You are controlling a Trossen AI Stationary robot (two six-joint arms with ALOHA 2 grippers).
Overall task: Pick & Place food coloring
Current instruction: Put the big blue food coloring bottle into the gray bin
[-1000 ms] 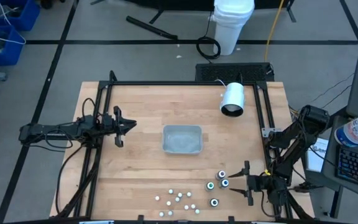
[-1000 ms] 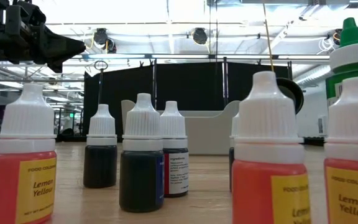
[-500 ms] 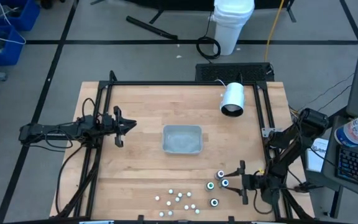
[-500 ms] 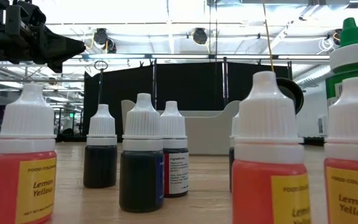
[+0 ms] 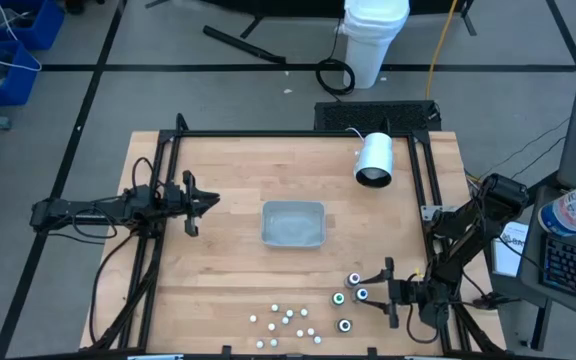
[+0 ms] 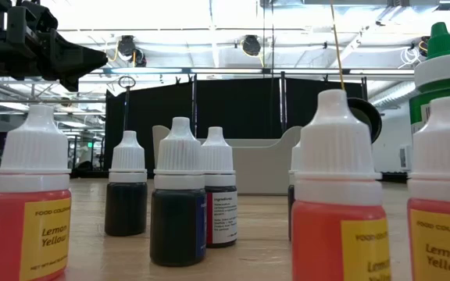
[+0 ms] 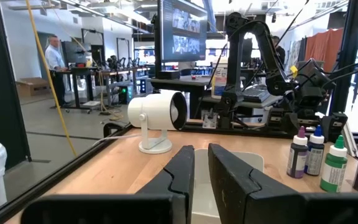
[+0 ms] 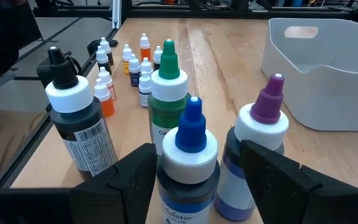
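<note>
Workshop floor with black tape lines surrounds a pale wooden table (image 5: 218, 280) framed in black rails.

High view: the right gripper (image 5: 383, 293) has barely moved over the last second and sits at the cluster of larger dark-bodied food coloring bottles (image 5: 353, 291); the grey rectangular plastic tray (image 5: 293, 224) lies at mid-table, well apart. Small white-capped bottles (image 5: 286, 321) stand near the front edge. The left gripper (image 5: 190, 203) waits at the left side, unmoved.

Low view: unchanged; yellow-labelled and dark bottles stand upright in the foreground.

Left wrist view: its fingers (image 7: 185, 171) stand nearly together, holding nothing.

Right wrist view: the fingers (image 8: 135, 171) are spread wide on either side of the blue-tipped bottle (image 8: 189, 163), not yet touching it; green-tipped (image 8: 168, 93), purple-tipped (image 8: 260, 146) and black-tipped (image 8: 76, 118) bottles stand close by.

Assessment: the approach looks complete; closing on the blue-tipped bottle appears next, with neighbouring bottles at risk of being knocked.
</note>
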